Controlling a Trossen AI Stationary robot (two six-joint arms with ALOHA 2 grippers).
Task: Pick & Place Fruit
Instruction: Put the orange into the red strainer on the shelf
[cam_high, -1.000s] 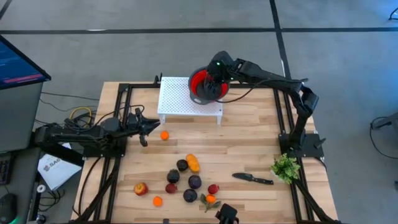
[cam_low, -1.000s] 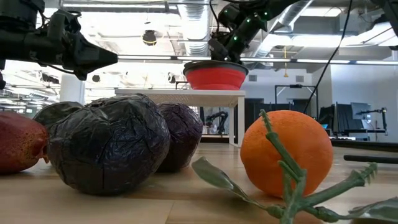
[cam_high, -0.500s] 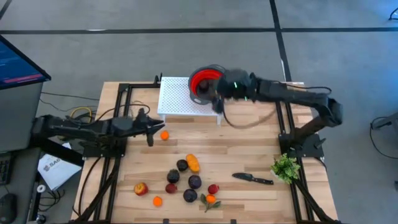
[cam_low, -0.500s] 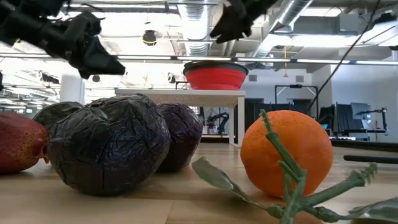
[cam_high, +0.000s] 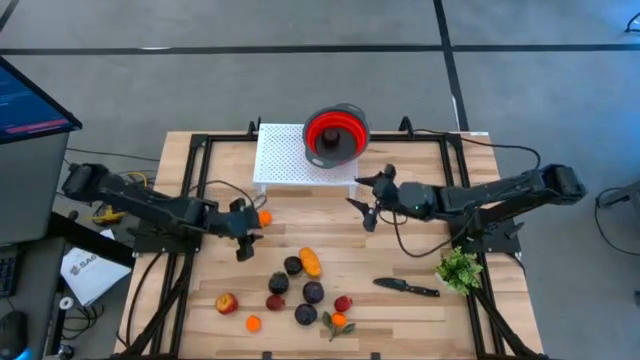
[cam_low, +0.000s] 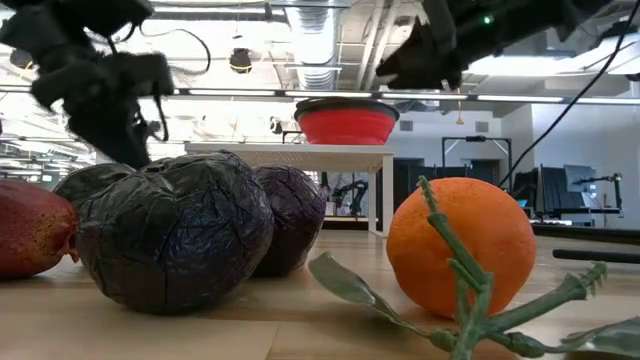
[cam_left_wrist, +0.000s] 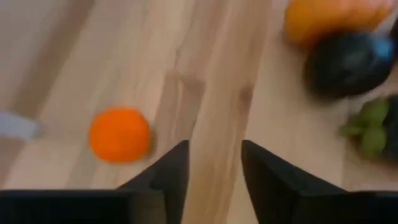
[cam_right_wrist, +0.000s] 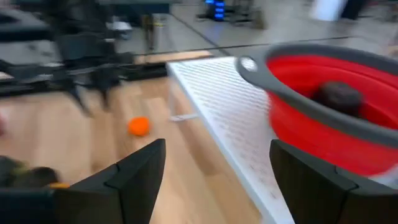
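Observation:
A small orange fruit (cam_high: 264, 217) lies alone on the wooden table; my left gripper (cam_high: 248, 238) stands just beside it, tipped downward and open, with only bare wood between its fingers (cam_left_wrist: 214, 165). Further fruit lies grouped toward the near edge: dark purple pieces (cam_high: 313, 292), an elongated orange one (cam_high: 311, 262), red ones (cam_high: 343, 304), a red-yellow one (cam_high: 227, 303) and an orange with leaves (cam_high: 337, 321). My right gripper (cam_high: 362, 200) hovers open in front of the white stand, holding nothing. A dark fruit (cam_right_wrist: 339, 96) sits in the red bowl (cam_high: 335, 135).
The red bowl stands on a white perforated stand (cam_high: 295, 160) at the table's far side. A black knife (cam_high: 405, 287) and a green leafy bunch (cam_high: 459, 268) lie at the near right. Black frame rails (cam_high: 190, 180) run along the table's left and right sides.
My right gripper has left the red bowl and moved across toward the near edge, now in front of the stand. My left gripper has tipped downward and shifted a little toward the near and right, beside the small orange fruit, which has stayed in place.

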